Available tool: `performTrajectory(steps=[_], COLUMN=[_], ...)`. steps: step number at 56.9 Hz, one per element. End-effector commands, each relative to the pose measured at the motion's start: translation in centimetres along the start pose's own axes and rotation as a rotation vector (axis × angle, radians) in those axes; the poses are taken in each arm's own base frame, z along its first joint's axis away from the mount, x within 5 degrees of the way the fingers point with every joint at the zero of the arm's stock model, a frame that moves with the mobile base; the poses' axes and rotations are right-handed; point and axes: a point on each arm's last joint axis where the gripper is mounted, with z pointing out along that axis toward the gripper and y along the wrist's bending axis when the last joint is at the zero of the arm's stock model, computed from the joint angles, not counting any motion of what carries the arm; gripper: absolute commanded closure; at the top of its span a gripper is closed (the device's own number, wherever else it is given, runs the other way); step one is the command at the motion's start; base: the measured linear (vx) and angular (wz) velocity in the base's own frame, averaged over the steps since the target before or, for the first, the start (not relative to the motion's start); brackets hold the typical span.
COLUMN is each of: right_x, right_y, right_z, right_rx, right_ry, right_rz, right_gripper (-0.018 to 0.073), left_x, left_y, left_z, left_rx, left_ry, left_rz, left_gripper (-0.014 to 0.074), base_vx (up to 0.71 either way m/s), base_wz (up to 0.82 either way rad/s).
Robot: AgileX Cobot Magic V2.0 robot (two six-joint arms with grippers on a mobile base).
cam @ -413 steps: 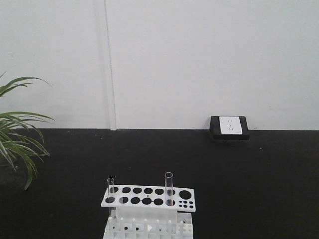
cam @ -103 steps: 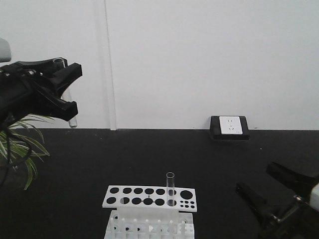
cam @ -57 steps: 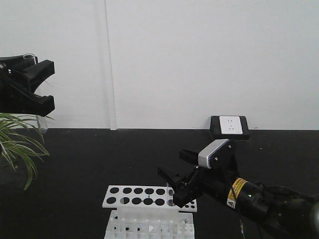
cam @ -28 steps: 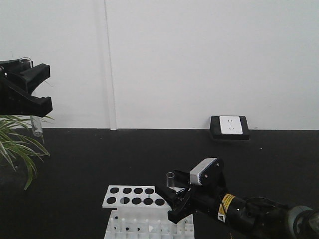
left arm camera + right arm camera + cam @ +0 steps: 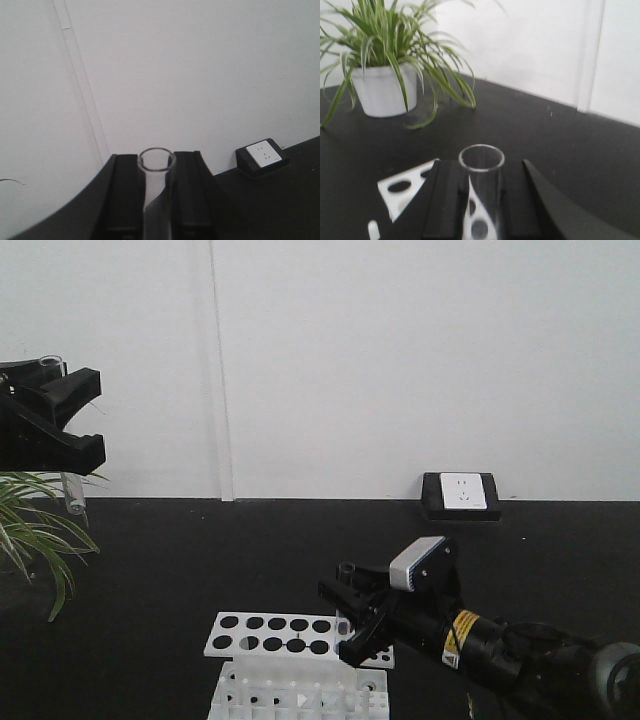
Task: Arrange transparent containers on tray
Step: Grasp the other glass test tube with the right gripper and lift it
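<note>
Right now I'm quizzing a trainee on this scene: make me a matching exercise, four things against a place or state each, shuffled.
1 left gripper
2 right gripper
3 socket
4 plant

A in a white pot
B holds a test tube by the rack
C at the foot of the wall
D holds a test tube high up

Pairs: 1-D, 2-B, 3-C, 4-A

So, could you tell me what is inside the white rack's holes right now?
Visible holes of the white rack are empty. The right gripper holds one test tube at its right end and covers the tube's bottom, so whether that sits in a hole is unclear.
</note>
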Motion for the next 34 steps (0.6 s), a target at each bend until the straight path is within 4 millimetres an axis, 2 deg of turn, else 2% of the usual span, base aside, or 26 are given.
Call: performTrajectory(steps=[1,8,16,26,34], right_x=[-6.7,-11.0,-14.8,-18.2,-20.0], right_y=[0.6,1.1,1.9,3.3,4.2], right_z=[-0.8,-2.0,-4.2,-6.9,-8.6], right_rx=[-0.006,0.049,0.136,0.201,0.229], right_ry=[-0.183,-0.207,-0.196,-0.164,-0.17], right_rz=[-0.077,-0.103,-0.141,-0.185,-0.17], right_gripper=[0.0572,0.0572,0.0571,0.0571,0.0571], left_x=[-2.2,-2.2,-2.1,-1.6,-1.3], left_y=[-0.3,-0.2,-0.1,0.4,0.7], left_z=[-0.8,-0.8,-0.8,-0.8,-0.8], left_rx=[0.027,0.026,0.015,-0.043,-0.078], left_ry=[-0.087,-0.086,-0.076,-0.024,0.008], left_rz=[-0.018,-0.018,-0.018,-0.028,-0.032], left_gripper=[0.0605,0.0605,0.0605,0.0605,0.0605], base_vx=[0.0,0.0,0.0,0.0,0.0], base_wz=[0.0,0.0,0.0,0.0,0.0])
